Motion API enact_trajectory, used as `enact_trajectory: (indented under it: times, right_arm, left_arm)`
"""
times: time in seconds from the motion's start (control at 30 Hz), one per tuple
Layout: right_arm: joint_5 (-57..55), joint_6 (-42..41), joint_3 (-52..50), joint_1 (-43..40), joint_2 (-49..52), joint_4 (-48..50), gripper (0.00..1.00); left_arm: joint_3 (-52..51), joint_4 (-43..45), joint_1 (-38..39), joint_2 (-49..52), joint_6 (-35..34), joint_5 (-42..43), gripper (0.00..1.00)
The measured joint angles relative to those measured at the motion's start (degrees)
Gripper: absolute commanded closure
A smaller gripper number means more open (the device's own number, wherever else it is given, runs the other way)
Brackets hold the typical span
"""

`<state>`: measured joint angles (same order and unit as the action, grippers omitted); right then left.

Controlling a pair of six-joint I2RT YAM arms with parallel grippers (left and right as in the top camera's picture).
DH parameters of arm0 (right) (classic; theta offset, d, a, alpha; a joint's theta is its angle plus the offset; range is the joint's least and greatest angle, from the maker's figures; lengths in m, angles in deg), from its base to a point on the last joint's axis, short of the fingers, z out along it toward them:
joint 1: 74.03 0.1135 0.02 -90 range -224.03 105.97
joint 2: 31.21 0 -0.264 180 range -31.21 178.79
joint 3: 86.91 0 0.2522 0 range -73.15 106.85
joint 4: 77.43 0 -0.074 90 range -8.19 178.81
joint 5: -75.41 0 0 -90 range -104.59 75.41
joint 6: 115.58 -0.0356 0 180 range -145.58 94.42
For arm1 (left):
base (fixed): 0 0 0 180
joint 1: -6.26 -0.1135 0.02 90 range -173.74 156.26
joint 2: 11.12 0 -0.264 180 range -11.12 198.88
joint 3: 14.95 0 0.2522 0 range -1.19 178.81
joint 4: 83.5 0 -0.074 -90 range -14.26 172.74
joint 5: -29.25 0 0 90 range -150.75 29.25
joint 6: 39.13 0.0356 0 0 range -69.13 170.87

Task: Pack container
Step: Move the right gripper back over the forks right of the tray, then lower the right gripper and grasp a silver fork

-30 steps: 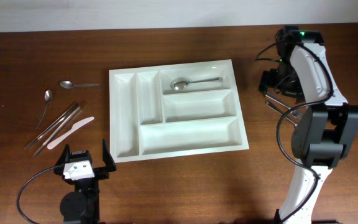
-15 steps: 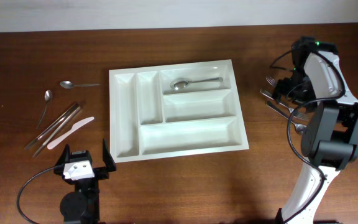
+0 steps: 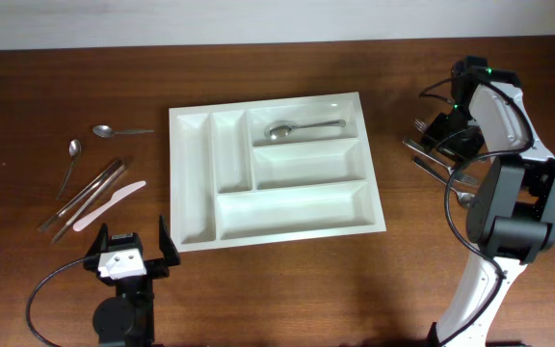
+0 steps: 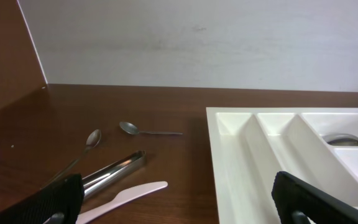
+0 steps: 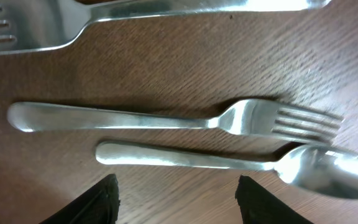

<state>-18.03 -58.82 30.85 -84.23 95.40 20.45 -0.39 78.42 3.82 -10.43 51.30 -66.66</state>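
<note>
The white container [image 3: 292, 207] sits mid-table with one spoon [image 3: 302, 127] in its top long compartment. To its right, the right gripper [image 5: 176, 199] hovers over two forks [image 5: 166, 118] and a second spoon [image 5: 229, 163], its fingers apart and empty. I'd say it's at the picking stage and next needs to drop and pinch one. The left gripper [image 4: 179, 208] waits near the container, fingers spread.
</note>
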Motion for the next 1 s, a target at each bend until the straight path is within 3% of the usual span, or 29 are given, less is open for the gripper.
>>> enact_trajectory:
  times: [0.1,0.13,0.37,0.57,0.8,1.0]
  right_arm:
    - [0.6,-3.3,0.0,0.0,0.0,0.6,0.39]
    - [0.8,-4.1,0.0,0.0,0.0,0.8,0.44]
    - [1.2,-7.6,0.0,0.0,0.0,0.7,0.45]
    - [1.2,-26.4,-0.1,0.1,0.0,0.3,0.32]
    - [1.2,-47.9,-2.0,0.2,0.0,2.5,0.34]
    - [0.5,-57.9,-4.1,0.2,0.0,5.4,0.37]
  left_arm:
    - [0.0,0.0,0.0,0.0,0.0,0.0,0.01]
    - [0.0,0.0,0.0,0.0,0.0,0.0,0.01]
    - [0.0,0.0,0.0,0.0,0.0,0.0,0.01]
    - [0.0,0.0,0.0,0.0,0.0,0.0,0.01]
    - [0.0,0.0,0.0,0.0,0.0,0.0,0.01]
    - [0.0,0.0,0.0,0.0,0.0,0.0,0.01]
